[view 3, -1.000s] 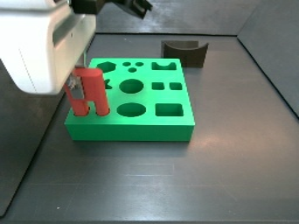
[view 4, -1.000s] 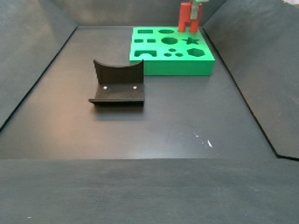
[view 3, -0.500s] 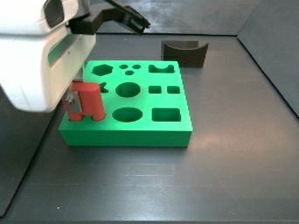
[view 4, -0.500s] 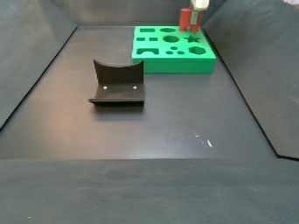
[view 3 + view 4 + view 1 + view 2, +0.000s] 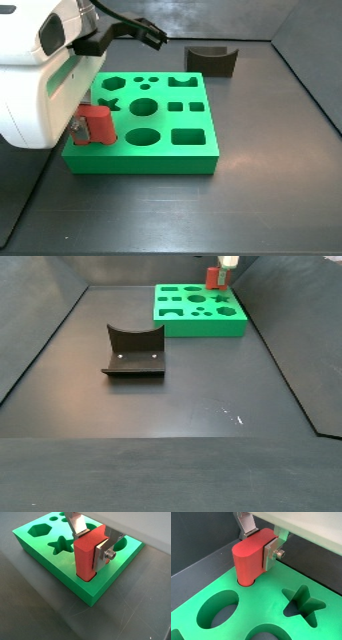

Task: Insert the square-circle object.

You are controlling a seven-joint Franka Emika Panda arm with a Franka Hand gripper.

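The square-circle object [image 5: 211, 60] is a red bar with one square leg and one round leg. It stands in the corner of the green board [image 5: 147, 160], and it also shows in a side view [image 5: 134, 351]. My gripper [image 5: 92, 544] is shut on it. The bar stands upright with its lower end in a hole at the corner of the board [image 5: 113, 572]. Both wrist views show this grip [image 5: 260, 543] on the bar [image 5: 250, 559]. In a side view the bar [image 5: 96, 125] sits low in the board.
The green board [image 5: 201, 329] has several shaped holes, among them a star [image 5: 303, 604] and a round one [image 5: 216, 612]. Dark walls enclose the floor [image 5: 174, 426] in both side views. The white arm body [image 5: 40, 70] hangs over the board's left side.
My gripper has moved down with the red bar. The bar now sits lower in the board's corner hole. The dark block has not moved.
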